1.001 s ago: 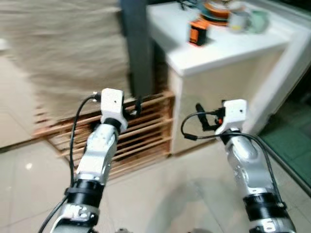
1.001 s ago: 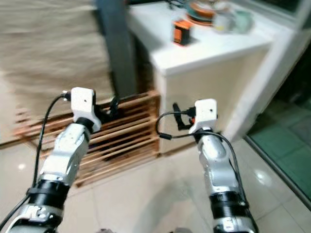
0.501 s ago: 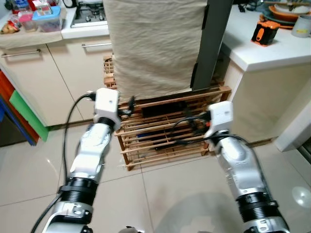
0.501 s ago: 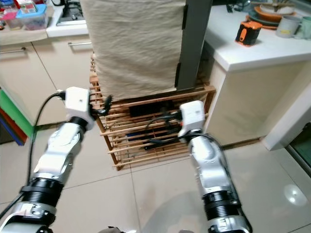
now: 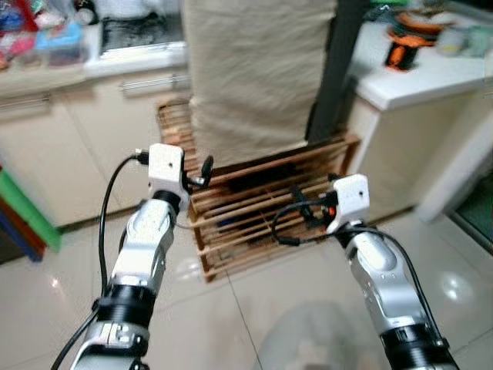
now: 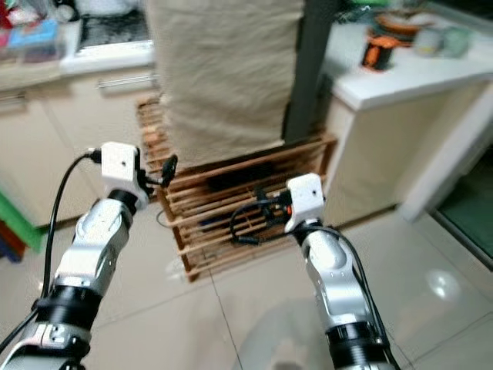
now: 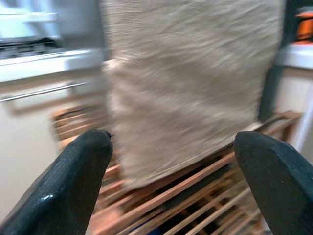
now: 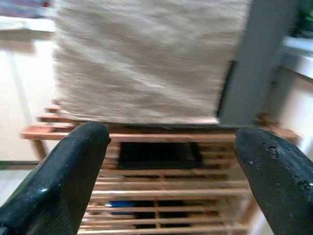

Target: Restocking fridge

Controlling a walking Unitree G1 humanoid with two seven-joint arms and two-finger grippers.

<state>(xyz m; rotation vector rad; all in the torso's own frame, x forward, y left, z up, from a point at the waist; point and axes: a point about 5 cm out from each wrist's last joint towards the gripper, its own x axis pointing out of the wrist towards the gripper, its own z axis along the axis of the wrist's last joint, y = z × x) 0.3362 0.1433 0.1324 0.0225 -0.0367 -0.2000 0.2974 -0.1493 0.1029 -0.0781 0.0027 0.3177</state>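
Fridge: you have the fridge in sight; nothing to restock is held.
Ahead: the cloth-draped fridge (image 5: pixel 258 69) stands on a wooden slatted rack (image 5: pixel 262 204), straight in front of both arms.
Left gripper (image 7: pixel 178 161): fingers spread wide, empty, pointing at the cloth.
Right gripper (image 8: pixel 171 161): fingers wide apart, empty, facing the rack.
Nearer arm: neither, by my judgement; both are level.
Right side: a white counter (image 5: pixel 431 77) carries an orange item (image 5: pixel 400 46).
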